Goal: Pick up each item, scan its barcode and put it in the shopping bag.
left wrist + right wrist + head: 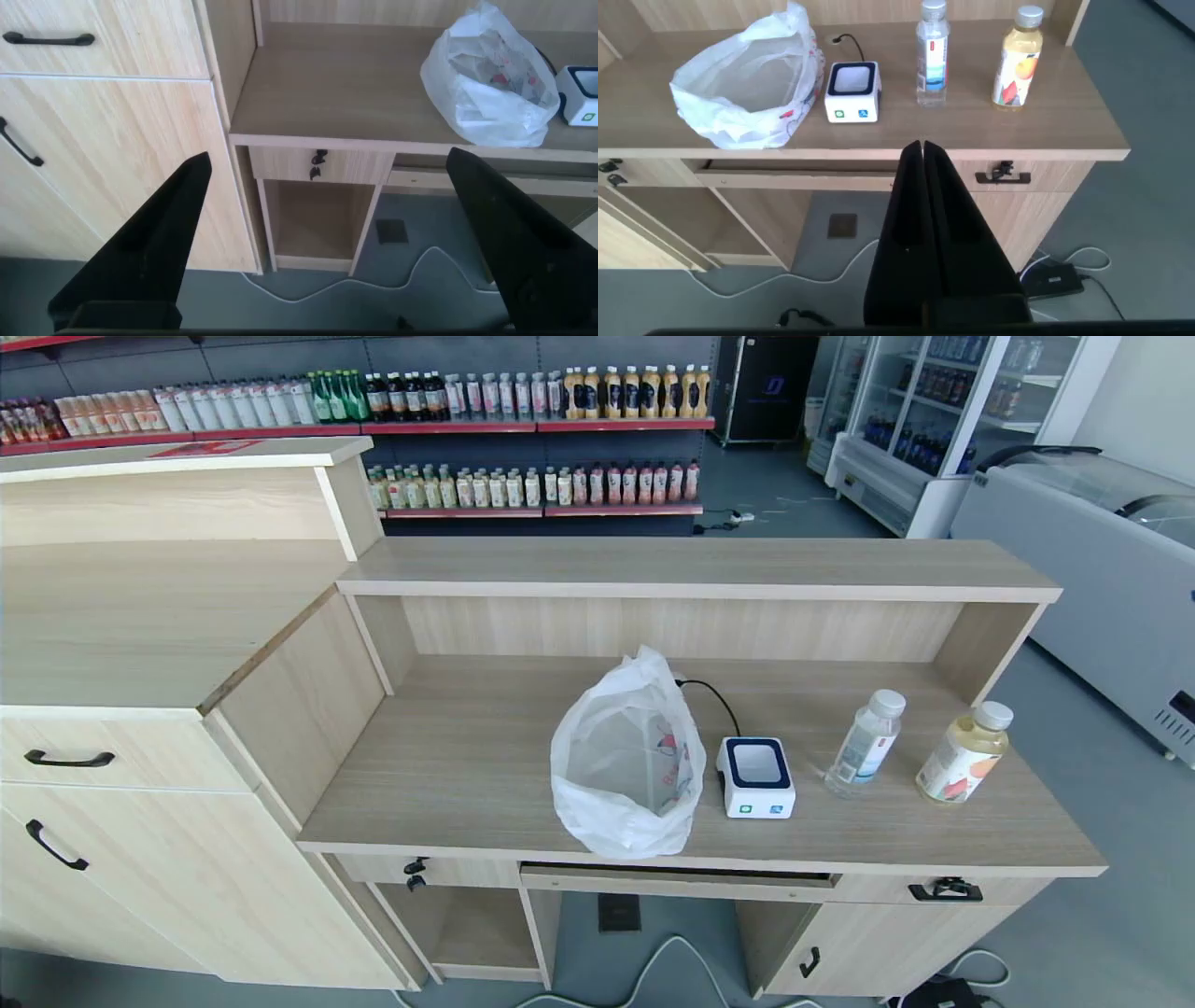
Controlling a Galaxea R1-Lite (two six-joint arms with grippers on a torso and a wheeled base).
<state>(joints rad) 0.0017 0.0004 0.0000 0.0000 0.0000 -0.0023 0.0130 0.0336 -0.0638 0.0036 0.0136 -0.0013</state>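
On the wooden counter (485, 775) a white plastic shopping bag (627, 761) stands with its mouth wide. Right of it sits a white barcode scanner (755, 776) with a dark window and a black cable. Further right stand a clear bottle (864, 743) with a white cap and a bottle of yellow drink (965, 752) with an orange label. My left gripper (327, 201) is open, high in front of the counter's left end, with the bag (491, 77) ahead. My right gripper (922, 149) is shut, empty, higher than the counter's front edge, facing the scanner (852, 91) and both bottles (931, 52) (1018, 68).
A raised shelf (700, 569) runs over the back of the counter. A taller cabinet with drawers (112, 709) stands at the left. Below the counter are a cubby (313, 224), a drawer handle (1001, 173) and floor cables (1064, 271).
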